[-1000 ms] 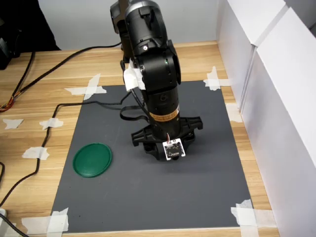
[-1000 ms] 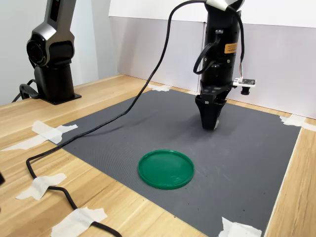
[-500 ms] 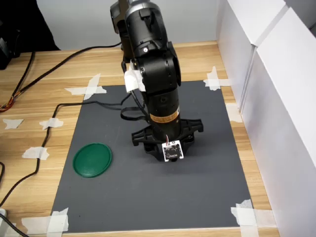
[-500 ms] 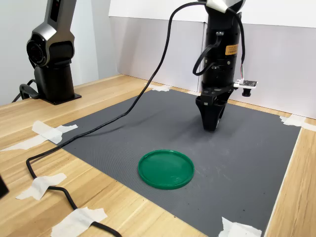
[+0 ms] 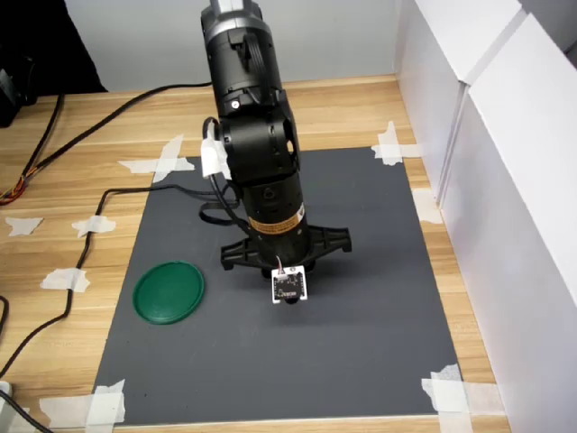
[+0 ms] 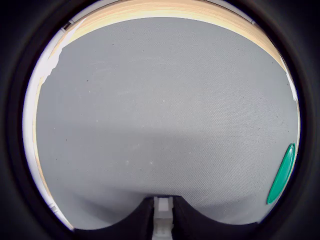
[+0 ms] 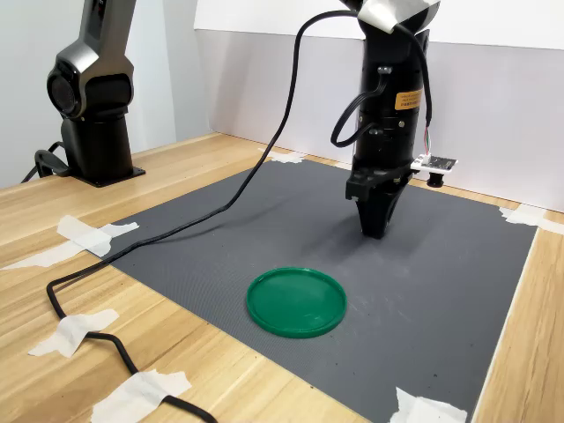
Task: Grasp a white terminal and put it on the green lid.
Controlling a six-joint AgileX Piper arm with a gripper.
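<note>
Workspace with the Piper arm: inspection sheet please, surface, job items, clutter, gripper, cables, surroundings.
Surface: dark grey mat taped onto a wooden table.
Job's things: flat round dark-green plastic lid lies bare on the mat; small white plastic terminal sits between the gripper's fingers in the wrist view.
Clutter: white tape scraps on the wood.
Gripper: gripper shut on the terminal, above the mat.
Cables: black cable crosses mat and table.
Surroundings: white panels; the arm's own black base.

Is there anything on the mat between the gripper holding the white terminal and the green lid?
Nothing visible. In both exterior views only bare grey mat lies between the gripper and the green lid. In the wrist view the white terminal sits between the fingers, with the lid at the edge and open mat between.
</note>
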